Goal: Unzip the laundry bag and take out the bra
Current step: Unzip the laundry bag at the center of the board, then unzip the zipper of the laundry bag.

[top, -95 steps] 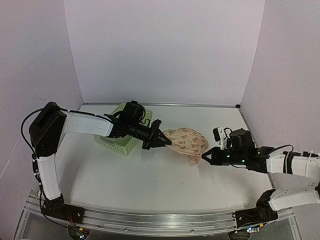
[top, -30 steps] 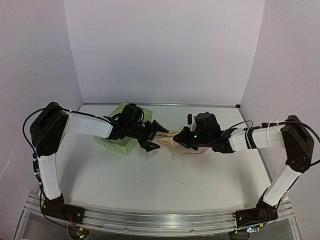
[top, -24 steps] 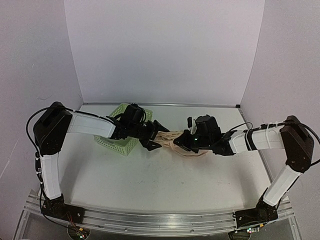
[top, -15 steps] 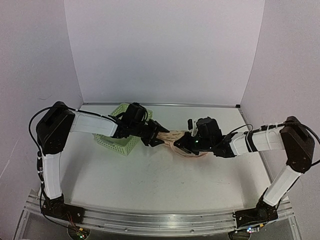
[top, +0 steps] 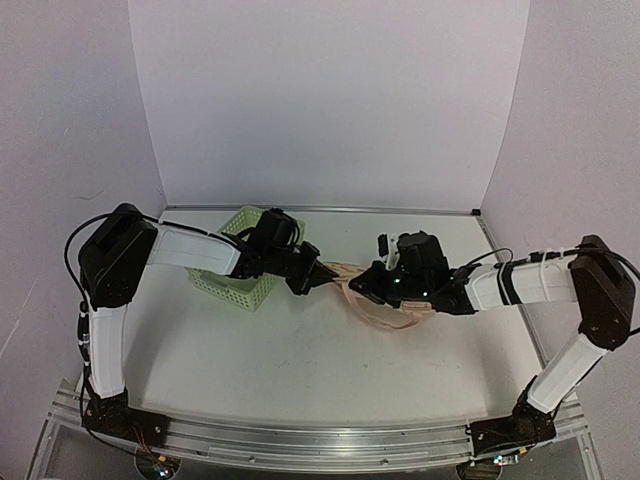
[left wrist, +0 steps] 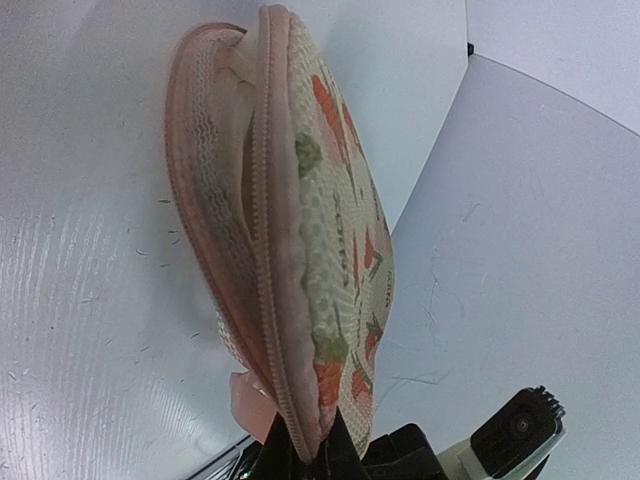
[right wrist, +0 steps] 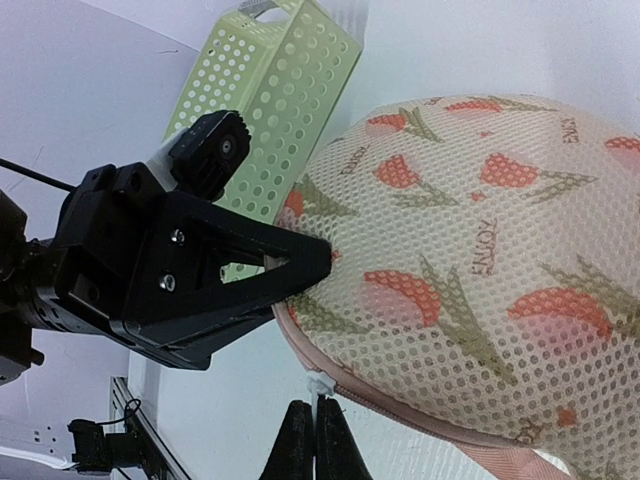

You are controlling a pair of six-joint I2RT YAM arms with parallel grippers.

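Observation:
The laundry bag [top: 368, 298] is a beige mesh pouch with red and green tulip motifs, lying mid-table between both arms. My left gripper [top: 312, 277] is shut on the bag's left end; the left wrist view shows its pink zip seam [left wrist: 268, 250] pinched at my fingertips [left wrist: 308, 455]. My right gripper [top: 367, 287] is shut on the white zipper pull [right wrist: 321, 385] at the bag's near edge [right wrist: 450, 290]. The bra is hidden inside; pink fabric shows through the mesh.
A light green slotted basket [top: 243, 262] stands just left of the bag, under my left arm; it also shows in the right wrist view [right wrist: 275, 90]. White walls enclose the back and sides.
My right arm swung in from the right with its gripper already shut on the zipper pull. The bag has been stretched between the two grippers, its left end now lower.

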